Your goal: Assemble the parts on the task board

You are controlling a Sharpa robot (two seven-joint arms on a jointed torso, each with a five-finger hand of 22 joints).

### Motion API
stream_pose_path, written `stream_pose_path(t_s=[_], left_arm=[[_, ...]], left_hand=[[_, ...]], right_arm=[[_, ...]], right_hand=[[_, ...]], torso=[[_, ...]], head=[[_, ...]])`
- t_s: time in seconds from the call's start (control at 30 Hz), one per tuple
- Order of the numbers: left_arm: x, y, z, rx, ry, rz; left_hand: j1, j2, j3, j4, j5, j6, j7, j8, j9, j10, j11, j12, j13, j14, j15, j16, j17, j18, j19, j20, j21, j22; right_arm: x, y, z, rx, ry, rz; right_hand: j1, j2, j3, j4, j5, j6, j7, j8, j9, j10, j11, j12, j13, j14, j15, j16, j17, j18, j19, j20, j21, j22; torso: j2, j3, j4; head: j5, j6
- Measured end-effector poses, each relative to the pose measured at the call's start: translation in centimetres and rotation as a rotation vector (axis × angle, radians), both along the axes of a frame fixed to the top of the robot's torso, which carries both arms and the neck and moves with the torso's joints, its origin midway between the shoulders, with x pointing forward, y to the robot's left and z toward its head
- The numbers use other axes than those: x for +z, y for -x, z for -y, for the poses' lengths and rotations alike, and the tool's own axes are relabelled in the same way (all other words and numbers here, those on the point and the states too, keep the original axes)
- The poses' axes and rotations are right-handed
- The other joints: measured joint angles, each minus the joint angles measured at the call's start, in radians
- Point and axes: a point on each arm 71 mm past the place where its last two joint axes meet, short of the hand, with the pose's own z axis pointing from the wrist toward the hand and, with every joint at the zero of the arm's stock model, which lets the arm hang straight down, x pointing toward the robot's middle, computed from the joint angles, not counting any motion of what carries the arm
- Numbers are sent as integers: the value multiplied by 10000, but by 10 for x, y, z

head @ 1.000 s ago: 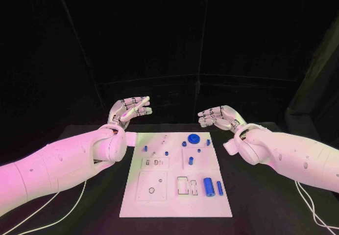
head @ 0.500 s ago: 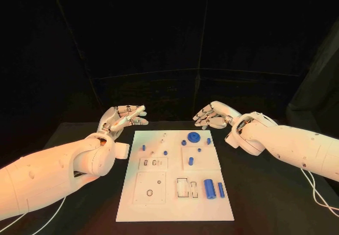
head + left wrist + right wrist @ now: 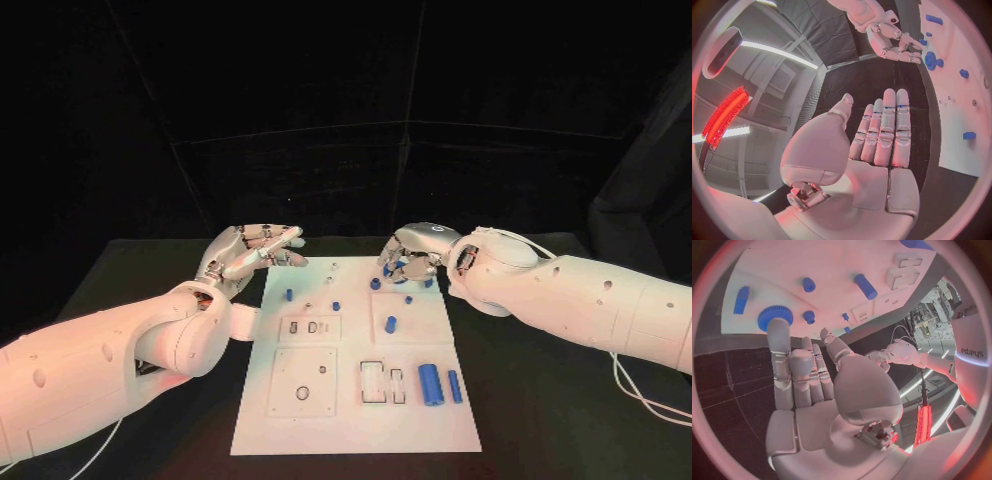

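Right hand [image 3: 414, 252] open, empty, over blue gear [image 3: 774, 317] at task board [image 3: 346, 420] far edge — left hand [image 3: 879, 140] flat open beside board.

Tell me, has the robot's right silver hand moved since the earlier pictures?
Yes. The right silver hand has come inward over the far edge of the white task board, above the round blue gear part; earlier it hovered beyond the board's far right corner.
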Motion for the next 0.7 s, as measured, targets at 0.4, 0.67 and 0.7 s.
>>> stream_pose_path(t_s=[0.4,0.67,0.7], left_arm=[[1,5,7,-405,65,-137],[0,6,8,-548,72,-232],[0,6,8,-563,74,-240]], left_hand=[[0,0,0,0,0,0,0,-40,-12,-39,39,-34,-9,0,0,0,37,-2,0,0,0,-9],[41,41,-1,-55,0,-1,-1,-40,-21,-39,38,-50,-18,-1,0,-1,67,-3,-1,1,-1,-21],[41,41,0,-55,0,-1,0,-40,-21,-39,39,-50,-17,-1,0,-1,67,-3,-1,1,-1,-21]], right_arm=[[-1,1,-12,-13,1135,418],[-2,-2,-21,-40,1339,461],[-2,-2,-22,-43,1352,455]], right_hand=[[-21,-24,234,70,-34,-112,-3,0,-1,-403,84,0,74,34,35,1569,1576,-310,200,126,2619,3123],[-21,-25,466,114,-34,-248,37,0,-2,-410,77,1,104,34,35,1765,1658,-465,264,121,3194,3830],[-20,-25,512,137,-34,-248,37,0,-2,-465,74,1,104,34,35,1765,1658,-465,264,121,3194,3868]], torso=[[202,8,42],[220,15,46],[220,16,48]], head=[[3,52],[21,15],[21,2]])
